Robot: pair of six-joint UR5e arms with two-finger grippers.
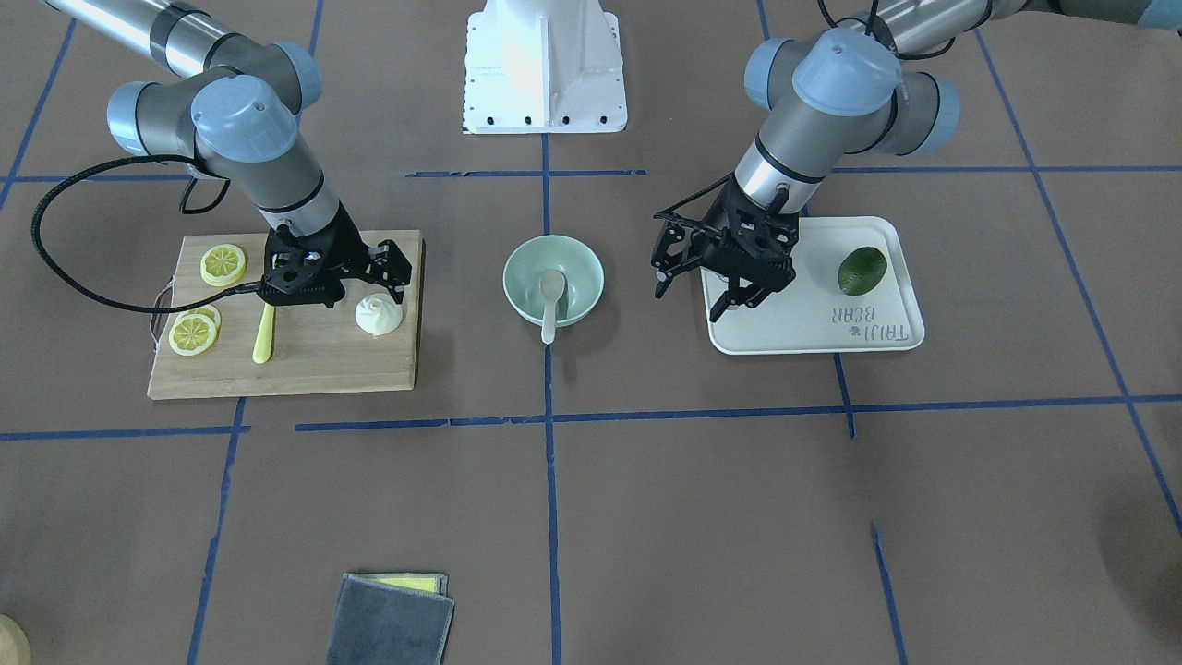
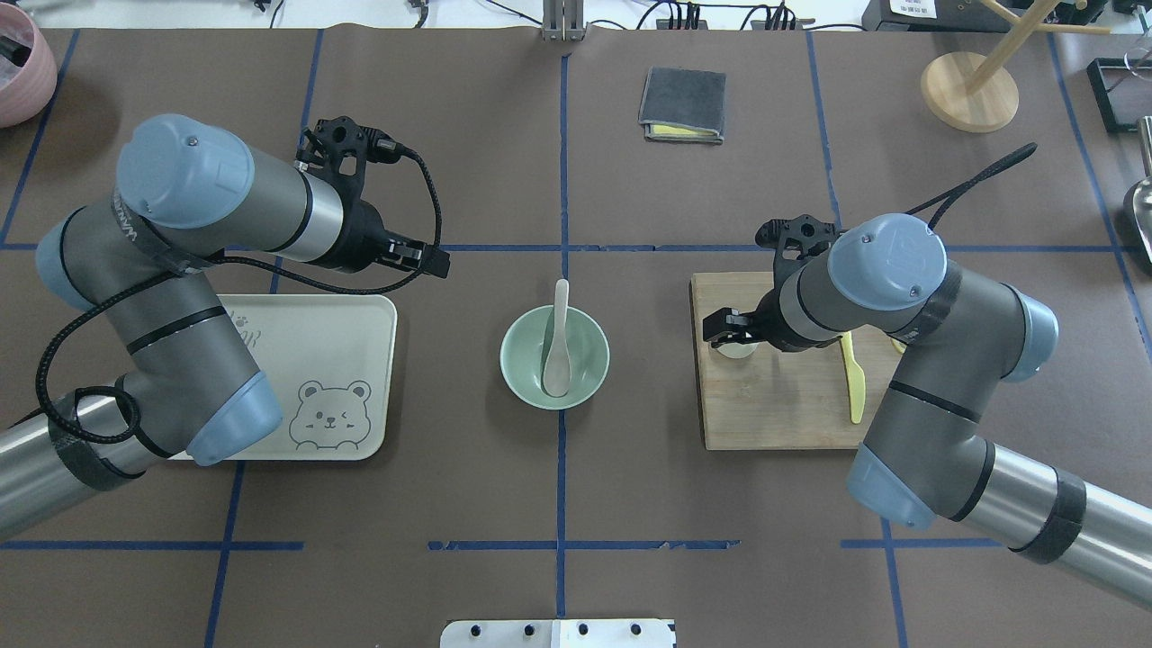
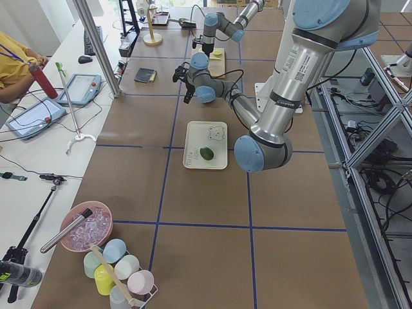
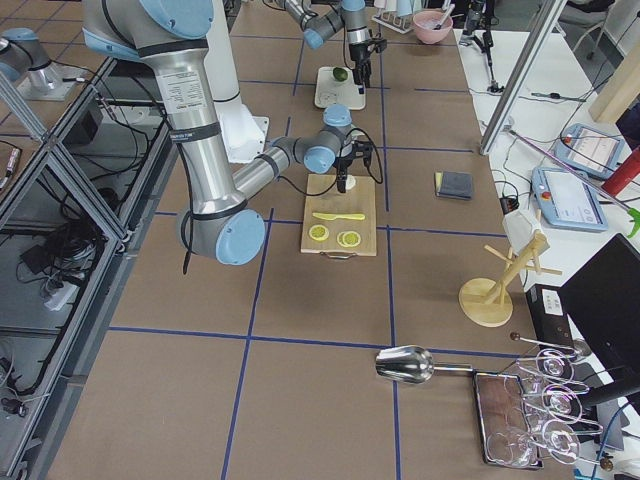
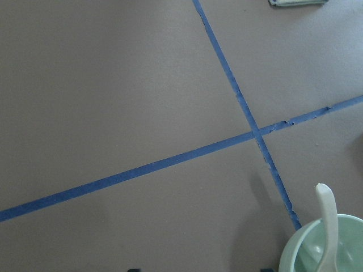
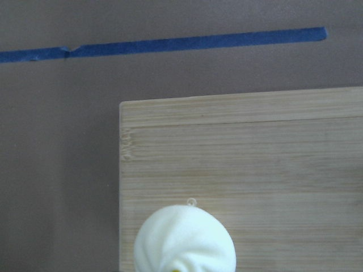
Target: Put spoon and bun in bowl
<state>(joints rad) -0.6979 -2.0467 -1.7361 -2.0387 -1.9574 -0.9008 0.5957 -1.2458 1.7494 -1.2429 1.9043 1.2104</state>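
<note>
**At table centre, spoon [image 1: 548, 300] in bowl [image 1: 580, 263]; bun [image 1: 379, 315] on board [image 1: 305, 369]**

From the front camera, the spoon's scoop lies inside the bowl, and its handle sticks out over the rim at 6 o'clock. At the bowl's 9 o'clock lies the board. The bun sits upright near the board's 3 o'clock edge, well apart from the bowl. The right gripper [image 1: 403, 280] hangs just at the bun's 12 o'clock, jaws parted and holding nothing. Whether a finger touches the bun cannot be told. The right wrist camera looks down on the bun's swirled top, close to a corner of the board. A yellow knife [image 1: 264, 337] lies on the board at the bun's 9 o'clock, with lemon slices [image 1: 194, 333] beyond it. At the bowl's 3 o'clock, the left gripper [image 1: 694, 291] hovers over the 9 o'clock edge of the tray [image 1: 785, 323], jaws wide apart and empty. A green fruit [image 1: 862, 271] lies on the tray toward its 2 o'clock corner.
</note>
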